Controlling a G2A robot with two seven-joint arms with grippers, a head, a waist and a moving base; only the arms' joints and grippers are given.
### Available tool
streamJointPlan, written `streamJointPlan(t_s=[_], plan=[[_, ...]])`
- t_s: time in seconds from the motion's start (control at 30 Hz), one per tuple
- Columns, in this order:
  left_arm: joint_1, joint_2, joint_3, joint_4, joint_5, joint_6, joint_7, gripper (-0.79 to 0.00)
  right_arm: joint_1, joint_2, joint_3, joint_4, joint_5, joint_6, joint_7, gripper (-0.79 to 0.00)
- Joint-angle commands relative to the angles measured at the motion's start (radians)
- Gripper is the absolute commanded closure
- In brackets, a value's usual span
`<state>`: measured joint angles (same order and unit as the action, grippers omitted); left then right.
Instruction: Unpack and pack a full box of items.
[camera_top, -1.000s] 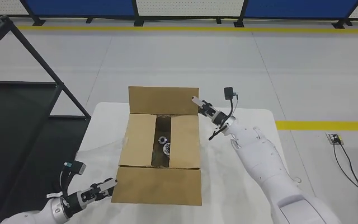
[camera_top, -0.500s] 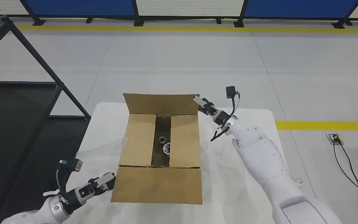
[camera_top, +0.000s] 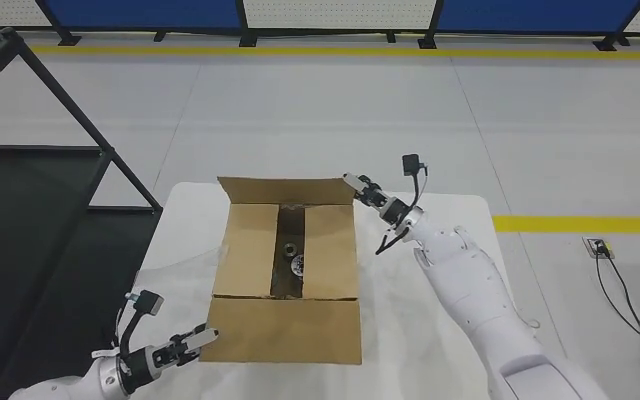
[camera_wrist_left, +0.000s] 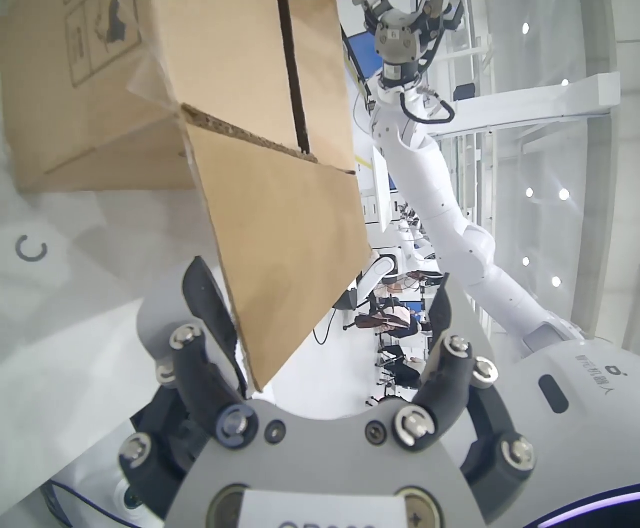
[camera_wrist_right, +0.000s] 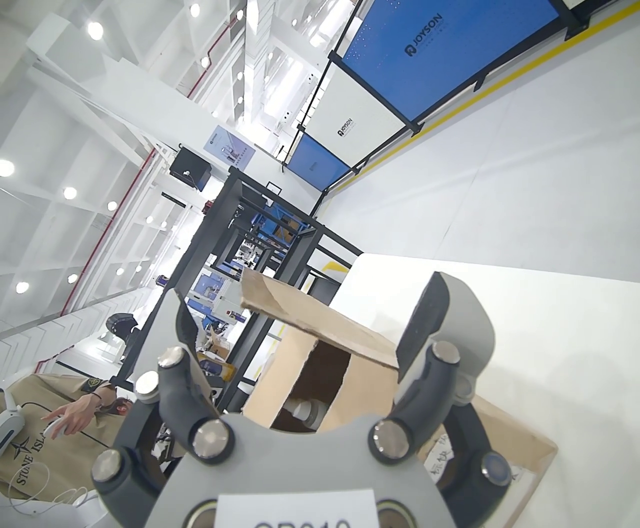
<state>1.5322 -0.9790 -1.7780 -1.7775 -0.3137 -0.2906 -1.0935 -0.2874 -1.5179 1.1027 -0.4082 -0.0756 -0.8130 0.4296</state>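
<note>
A brown cardboard box (camera_top: 330, 250) stands mid-table. Its two inner flaps lie almost shut, and the dark slot between them shows a dark round item (camera_top: 290, 248) and a white one (camera_top: 298, 265). The far flap (camera_top: 285, 190) tilts up. My right gripper (camera_top: 350, 181) is at that flap's right corner, open, with the flap (camera_wrist_right: 320, 325) between its fingers. The near flap (camera_top: 285, 330) sticks out toward me. At its left corner is my left gripper (camera_top: 203, 336), open, with the flap's corner (camera_wrist_left: 280, 240) between the fingers (camera_wrist_left: 210, 300), close against one.
The table (camera_top: 420, 320) has a white cover with bare room left and right of the box. A black metal frame (camera_top: 90, 150) stands left of the table. A yellow line (camera_top: 570, 223) runs across the floor to the right.
The far flap has risen from lying outward to a steep tilt, with my right gripper at its corner. My left gripper drew back, then came in to the near flap's corner.
</note>
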Motion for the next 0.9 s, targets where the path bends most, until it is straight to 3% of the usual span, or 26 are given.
streamJointPlan(t_s=[0.0, 0.33, 0.53, 0.87], plan=[[0.002, 0.0, -0.002, -0.012, -0.019, -0.006, 0.01, -0.785, -0.001, 0.001, 0.0, -0.007, -0.004, -0.001, -0.001, -0.785], [-0.004, -0.008, -0.013, -0.105, -0.097, 0.006, 0.19, -0.785, -0.025, 0.02, 0.017, -0.067, -0.036, -0.026, -0.005, -0.785], [-0.042, -0.013, 0.022, -0.142, 0.002, 0.011, 0.326, -0.785, -0.058, 0.042, 0.034, -0.156, -0.044, -0.031, 0.069, -0.785], [-0.107, -0.023, 0.108, -0.146, 0.17, 0.004, 0.49, -0.785, -0.152, 0.082, 0.06, -0.417, -0.121, 0.098, 0.165, -0.785]])
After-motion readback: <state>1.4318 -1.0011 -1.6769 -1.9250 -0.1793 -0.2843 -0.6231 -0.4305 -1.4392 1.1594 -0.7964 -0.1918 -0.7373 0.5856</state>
